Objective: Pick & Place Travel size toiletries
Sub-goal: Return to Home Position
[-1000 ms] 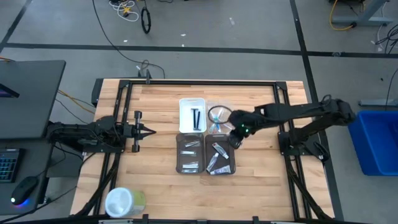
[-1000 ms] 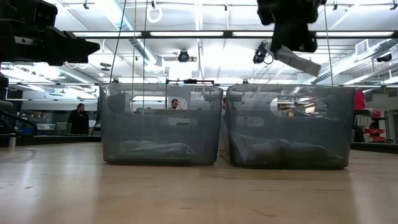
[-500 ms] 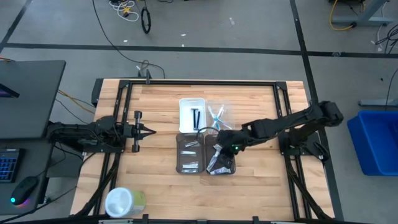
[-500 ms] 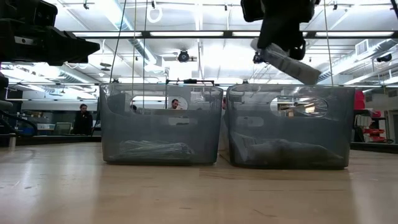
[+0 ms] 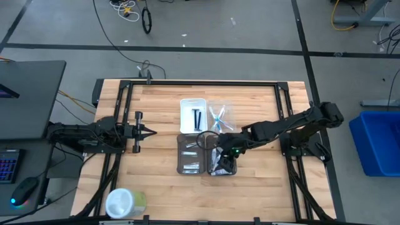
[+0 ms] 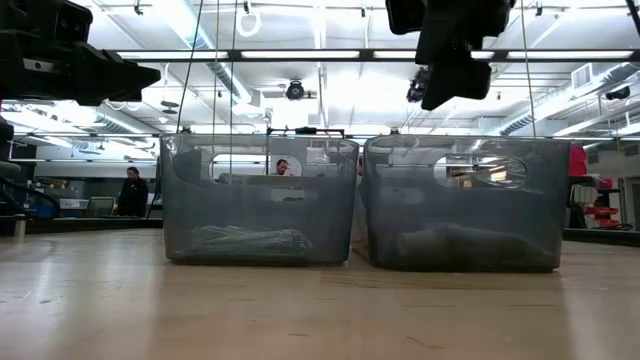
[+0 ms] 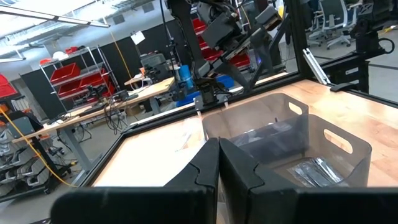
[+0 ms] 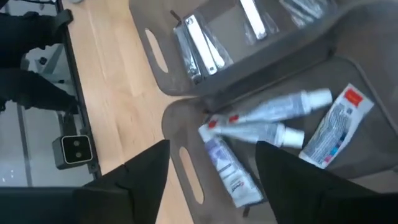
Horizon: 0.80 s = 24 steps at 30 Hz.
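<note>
My right gripper (image 5: 224, 155) hangs open above the right grey tray (image 5: 232, 170). Several small white tubes (image 8: 258, 116) with blue and red marks lie flat on that tray's floor, right under its fingers (image 8: 144, 180). The left grey tray (image 5: 182, 156) holds slim silver-wrapped items (image 8: 200, 48). Thin black sticks (image 5: 197, 117) lie in the white tray (image 5: 186, 106), and light-blue toothbrushes (image 5: 218, 117) in the clear tray behind. My left gripper (image 5: 150, 130) waits shut at the table's left, holding nothing.
A round white-and-green container (image 5: 125, 202) stands at the near left corner. The black frame rails (image 5: 200, 83) run round the table edges. Bare wood lies between my left gripper and the trays. In the low view the two grey trays (image 6: 260, 200) stand side by side.
My right gripper carried a white tube from over the clear tray toward the near edge and a little left, stopping over the right grey tray. There it opened, and the tube is gone from between its fingers; the heap in that tray has shifted.
</note>
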{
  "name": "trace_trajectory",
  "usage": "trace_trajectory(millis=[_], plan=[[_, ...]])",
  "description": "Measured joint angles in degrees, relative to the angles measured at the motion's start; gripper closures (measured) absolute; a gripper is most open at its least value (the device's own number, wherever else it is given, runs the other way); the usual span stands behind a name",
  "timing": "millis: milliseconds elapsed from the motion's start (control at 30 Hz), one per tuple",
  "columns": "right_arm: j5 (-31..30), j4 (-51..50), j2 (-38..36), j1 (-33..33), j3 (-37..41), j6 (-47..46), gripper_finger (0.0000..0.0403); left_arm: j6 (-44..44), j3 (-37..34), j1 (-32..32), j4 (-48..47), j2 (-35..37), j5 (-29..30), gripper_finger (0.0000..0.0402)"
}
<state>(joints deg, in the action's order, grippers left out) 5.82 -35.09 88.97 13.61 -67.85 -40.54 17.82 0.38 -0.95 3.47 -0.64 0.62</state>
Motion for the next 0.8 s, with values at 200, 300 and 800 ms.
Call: trace_trajectory(millis=[200, 300, 800], plan=[[-0.2, 3.8, -0.7, 0.0, 0.0, 2.9, 0.0146, 0.0, 0.0, 0.0, 0.0, 0.0, 0.0, 0.0385], [-0.2, 6.6, -1.2, 0.0, 0.0, 5.8, 0.0155, 0.0, 0.0, 0.0, 0.0, 0.0, 0.0, 0.0386], [1.8, 17.2, -1.3, 0.0, 0.0, 25.4, 0.0235, 0.0, 0.0, 0.0, 0.0, 0.0, 0.0, 0.0386]])
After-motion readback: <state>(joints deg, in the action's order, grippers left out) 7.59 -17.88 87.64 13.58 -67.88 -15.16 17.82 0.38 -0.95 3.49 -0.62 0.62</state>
